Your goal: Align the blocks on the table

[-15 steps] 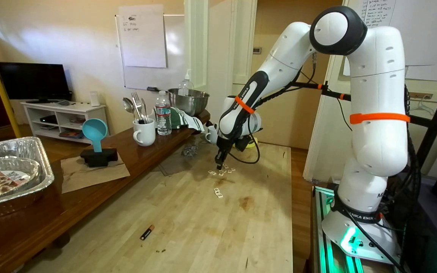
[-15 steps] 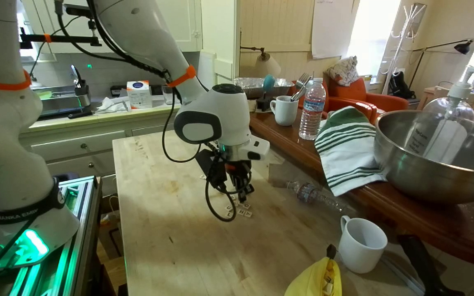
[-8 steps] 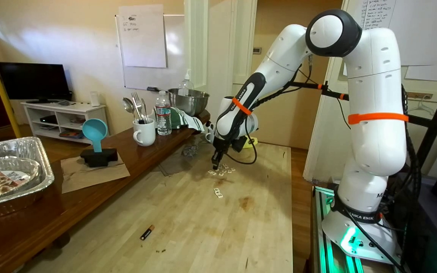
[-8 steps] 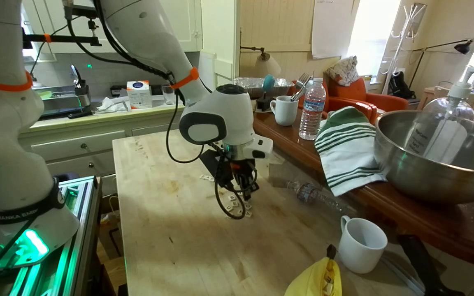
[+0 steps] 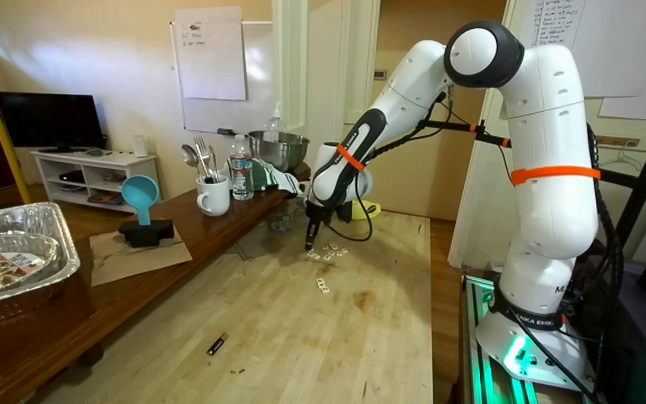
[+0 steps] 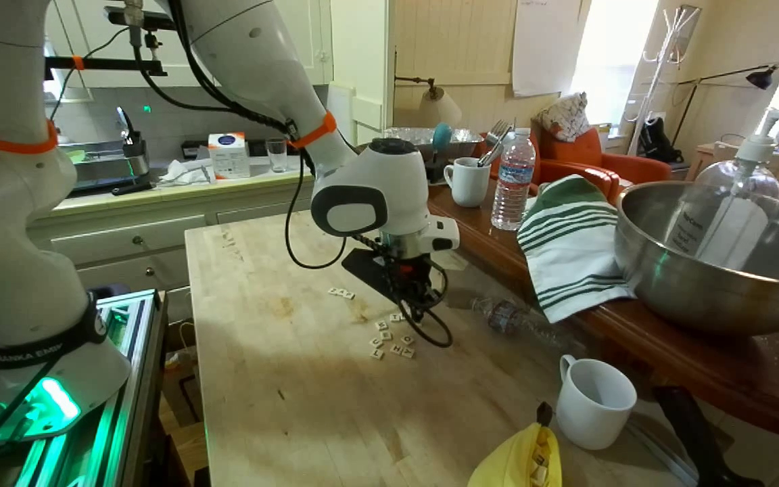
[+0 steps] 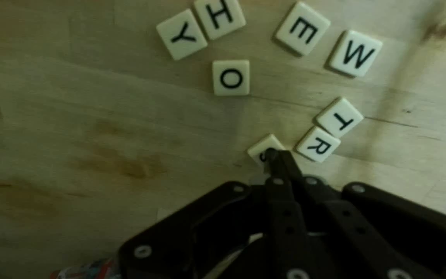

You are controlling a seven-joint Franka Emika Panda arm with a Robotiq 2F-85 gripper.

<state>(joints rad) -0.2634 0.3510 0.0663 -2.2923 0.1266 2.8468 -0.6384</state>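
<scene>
The blocks are small cream letter tiles lying flat on the wooden table (image 5: pixel 300 342). In the wrist view, the S tile (image 7: pixel 259 149) is partly hidden by my gripper (image 7: pixel 278 153), whose fingers are together with nothing seen between them. I cannot tell whether it touches the tile. The R tile (image 7: pixel 318 144) and T tile (image 7: pixel 340 117) lie side by side just right. The O (image 7: pixel 231 78), Y (image 7: pixel 182 35), H (image 7: pixel 220 17), E (image 7: pixel 302 28) and W (image 7: pixel 355 53) tiles lie scattered beyond. In both exterior views, a short row of tiles (image 5: pixel 322 285) (image 6: pixel 341 293) lies apart.
A crumpled plastic bottle (image 6: pixel 508 316) lies near the raised brown counter (image 5: pixel 188 230). A white mug (image 6: pixel 596 406) and a yellow curved object (image 6: pixel 518 460) stand at one table end. A battery (image 5: pixel 217 344) lies toward the other end.
My gripper has moved left in an exterior view, toward the counter side, uncovering more of the scattered tiles and the short row. The tiles show no clear movement.
</scene>
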